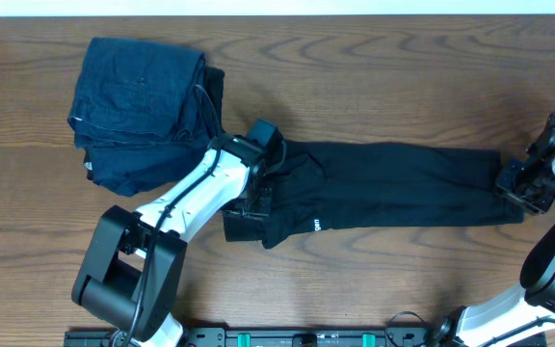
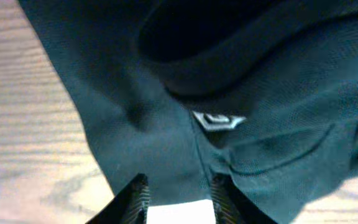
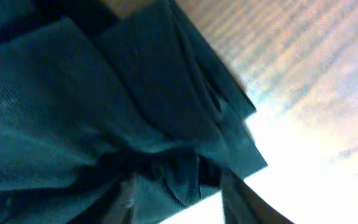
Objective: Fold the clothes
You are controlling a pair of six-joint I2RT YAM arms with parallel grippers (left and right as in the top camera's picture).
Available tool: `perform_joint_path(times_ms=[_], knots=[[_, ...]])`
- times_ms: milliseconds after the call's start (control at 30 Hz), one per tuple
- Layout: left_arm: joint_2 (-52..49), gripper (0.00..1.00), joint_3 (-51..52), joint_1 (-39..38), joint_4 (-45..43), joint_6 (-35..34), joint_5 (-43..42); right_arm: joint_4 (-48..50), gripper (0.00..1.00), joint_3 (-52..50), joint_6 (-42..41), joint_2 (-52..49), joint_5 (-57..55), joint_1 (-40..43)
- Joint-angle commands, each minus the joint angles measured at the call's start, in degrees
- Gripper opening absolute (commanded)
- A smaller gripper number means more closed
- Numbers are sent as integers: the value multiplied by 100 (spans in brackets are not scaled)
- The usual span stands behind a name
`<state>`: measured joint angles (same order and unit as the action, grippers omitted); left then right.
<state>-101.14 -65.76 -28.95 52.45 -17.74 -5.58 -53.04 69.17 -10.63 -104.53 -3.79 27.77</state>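
The clothes, a black T-shirt (image 1: 403,183), lie folded into a long horizontal band across the table, with a small white logo (image 1: 317,226) near the left end. My left gripper (image 1: 258,188) sits over that left end. In the left wrist view its fingers (image 2: 137,198) stand apart, with the fabric and the logo (image 2: 218,120) just beyond the tips of the left gripper (image 2: 180,186). My right gripper (image 1: 523,188) is at the band's right end. In the right wrist view the right gripper (image 3: 179,196) is open, with bunched fabric (image 3: 104,106) lying loose between its fingers.
A folded dark blue denim-like stack (image 1: 138,106) lies at the back left, close to the shirt's left end and the left arm. Bare wood table (image 1: 374,77) surrounds the shirt. The table's front edge runs along the arm bases.
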Motion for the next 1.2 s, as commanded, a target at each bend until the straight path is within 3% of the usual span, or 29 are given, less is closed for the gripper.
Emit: perform_joint_path(times_ms=[0, 167, 333, 500, 800, 1167], knots=[[155, 37, -627, 33, 164, 111, 74, -232, 49, 551, -52, 28, 291, 55], [321, 38, -975, 13, 166, 44, 50, -817, 46, 1078, 33, 28, 1296, -4], [229, 19, -848, -9, -240, -39, 7, -704, 18, 920, 713, 26, 2476, -317], [-24, 14, -640, -11, -699, -39, 9, -72, 2, 472, 1283, 26, 2970, -977], [-195, 13, -640, -11, -872, -39, 4, 1718, 1, -557, 1604, 24, 2975, -2490], [-219, 13, -640, -26, -944, -37, 4, 2031, 1, -608, 1187, 24, 2522, -3731]])
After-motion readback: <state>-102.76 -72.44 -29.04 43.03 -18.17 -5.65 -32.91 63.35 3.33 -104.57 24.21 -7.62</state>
